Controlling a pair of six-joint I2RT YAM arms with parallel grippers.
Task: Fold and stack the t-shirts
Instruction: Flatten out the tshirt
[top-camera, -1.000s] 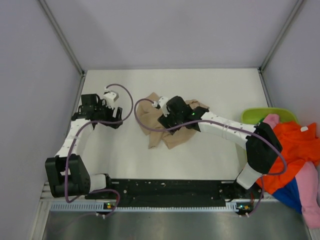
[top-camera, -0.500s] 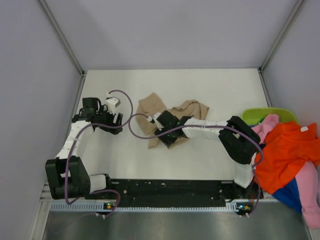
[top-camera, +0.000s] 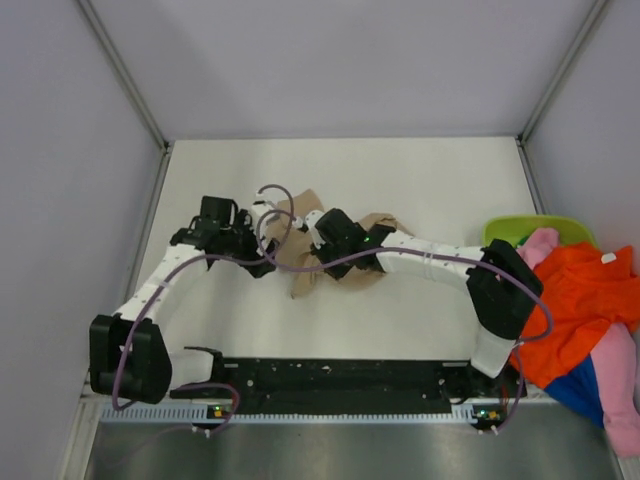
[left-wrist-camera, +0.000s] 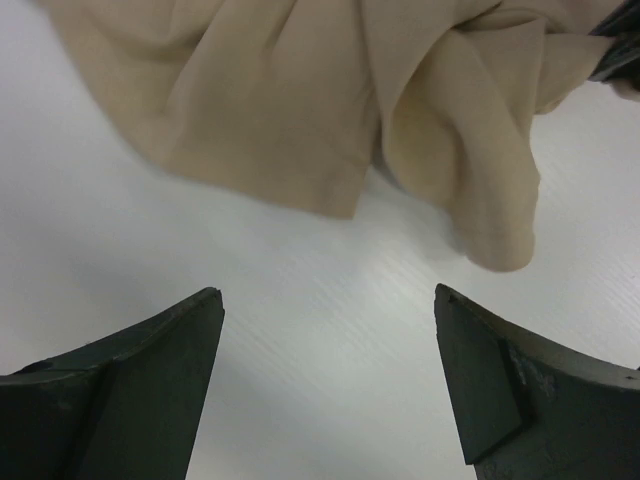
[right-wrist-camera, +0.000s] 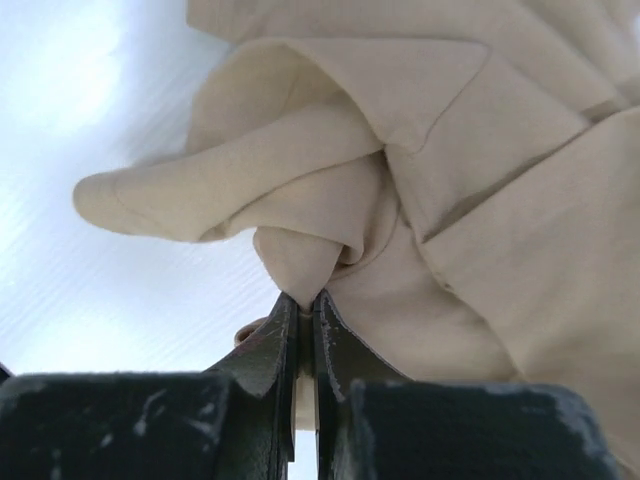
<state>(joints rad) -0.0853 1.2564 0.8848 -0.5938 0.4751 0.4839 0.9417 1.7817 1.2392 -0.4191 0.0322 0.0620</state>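
Note:
A crumpled tan t-shirt lies mid-table, partly hidden under both arms. My right gripper is shut on a fold of the tan t-shirt, cloth pinched between its tips; seen from above, the right gripper sits over the shirt's middle. My left gripper stands open over bare table just short of the tan t-shirt's hem, with nothing between its fingers; in the top view the left gripper is at the shirt's left edge. Orange, pink and blue t-shirts are heaped at the right.
A lime-green basket stands at the right edge under the heaped shirts. Grey walls and metal posts enclose the white table. Purple cables loop from both wrists over the shirt.
My right gripper went from open to shut on the tan t-shirt and bunched it. My left arm swung right from the table's left side to the shirt's edge.

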